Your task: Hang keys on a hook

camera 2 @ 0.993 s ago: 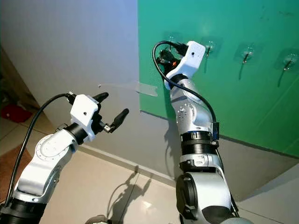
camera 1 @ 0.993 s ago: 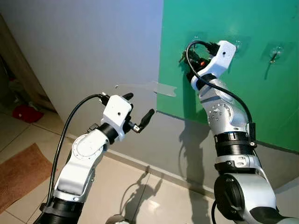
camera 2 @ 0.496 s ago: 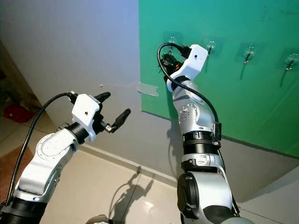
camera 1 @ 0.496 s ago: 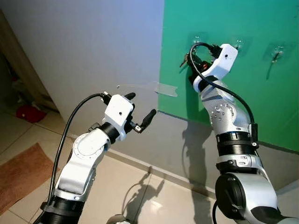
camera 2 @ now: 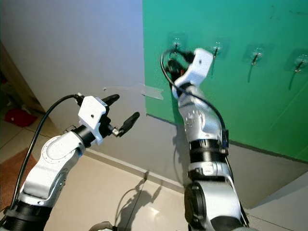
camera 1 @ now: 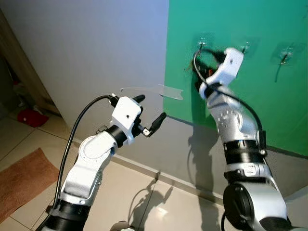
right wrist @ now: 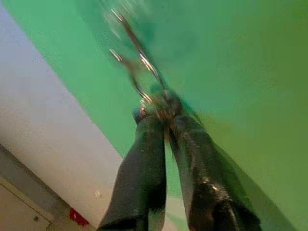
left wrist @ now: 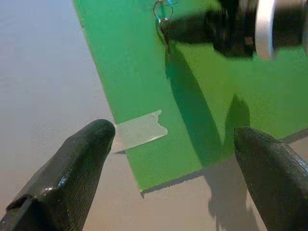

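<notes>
Four small hooks sit in a row along the upper part of a green board fixed to a pale wall; the leftmost hook is the one at hand; the right gripper is raised close to the board just below it, its two black fingers pinched together on the keys, whose metal ring and blades stand blurred between the fingertips and the green surface; from the left wrist view a ring appears to hang at that hook beside the right gripper's tip, though whether it is truly over the hook I cannot tell; a strip of clear tape bridges the board's left edge onto the wall; the left gripper hovers lower, before the wall and well apart from the board, fingers spread with nothing between them; a reddish-brown mat lies on the tiled floor; no readable writing shows.
</notes>
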Tool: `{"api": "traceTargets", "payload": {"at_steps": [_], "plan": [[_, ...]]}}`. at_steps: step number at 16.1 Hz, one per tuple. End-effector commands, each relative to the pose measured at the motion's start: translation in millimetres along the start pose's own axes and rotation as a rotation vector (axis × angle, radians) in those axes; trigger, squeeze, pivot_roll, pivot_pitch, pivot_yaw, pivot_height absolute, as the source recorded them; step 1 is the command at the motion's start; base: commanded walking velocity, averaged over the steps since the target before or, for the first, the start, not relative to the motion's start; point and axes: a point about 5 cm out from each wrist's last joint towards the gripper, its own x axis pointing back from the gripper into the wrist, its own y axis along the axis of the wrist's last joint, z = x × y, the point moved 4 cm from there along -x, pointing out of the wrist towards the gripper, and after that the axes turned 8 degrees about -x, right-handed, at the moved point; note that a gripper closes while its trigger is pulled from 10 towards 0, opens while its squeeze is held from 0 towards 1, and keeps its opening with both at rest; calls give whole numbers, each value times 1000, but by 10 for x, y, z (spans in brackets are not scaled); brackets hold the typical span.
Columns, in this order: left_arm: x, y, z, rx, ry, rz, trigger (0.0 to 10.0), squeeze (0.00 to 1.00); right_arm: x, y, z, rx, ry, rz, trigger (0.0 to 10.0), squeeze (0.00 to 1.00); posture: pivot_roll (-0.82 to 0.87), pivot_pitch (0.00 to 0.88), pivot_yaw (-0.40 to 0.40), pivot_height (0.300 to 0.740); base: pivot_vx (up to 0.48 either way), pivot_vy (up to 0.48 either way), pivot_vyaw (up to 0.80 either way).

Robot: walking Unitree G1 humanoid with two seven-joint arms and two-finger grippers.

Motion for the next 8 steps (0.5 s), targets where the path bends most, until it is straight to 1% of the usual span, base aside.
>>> {"api": "traceTargets", "payload": {"at_steps": [1, 3, 4, 5, 6, 7, 8], "plan": [[-26, 21, 11, -3, 0, -12, 10000, 0, -2, -4, -3, 3, -2, 10, 10000, 1000, 7, 0, 45, 718, 0, 0, 0], [-30, 22, 7, -2, 2, -14, 10000, 0, -1, -13, -4, 6, -3, 13, 10000, 1000, 6, 0, 44, 718, 0, 0, 0], [-29, 19, 5, -1, 4, -14, 10000, 0, 6, -26, -6, 14, -4, 15, 10000, 678, 5, 0, 43, 718, 0, 0, 0], [-27, 13, 8, 0, 9, -12, 10000, 0, 23, -39, -17, 42, -5, 15, 10000, 0, 6, 0, 40, 718, 0, 0, 0], [-21, 1, 21, -4, 21, -7, 10000, 0, 62, -51, -31, 94, 1, 6, 10000, 0, 6, 0, 37, 718, 0, 0, 0], [-19, -3, 26, -6, 27, -4, 10000, 0, 78, -53, -34, 113, 5, 1, 10000, 0, 6, 0, 36, 718, 0, 0, 0], [23, -78, 101, 0, 86, 29, 10000, 0, 222, -106, -96, 194, 12, -17, 10000, 0, 3, 0, 33, 718, 0, 0, 0]]}}
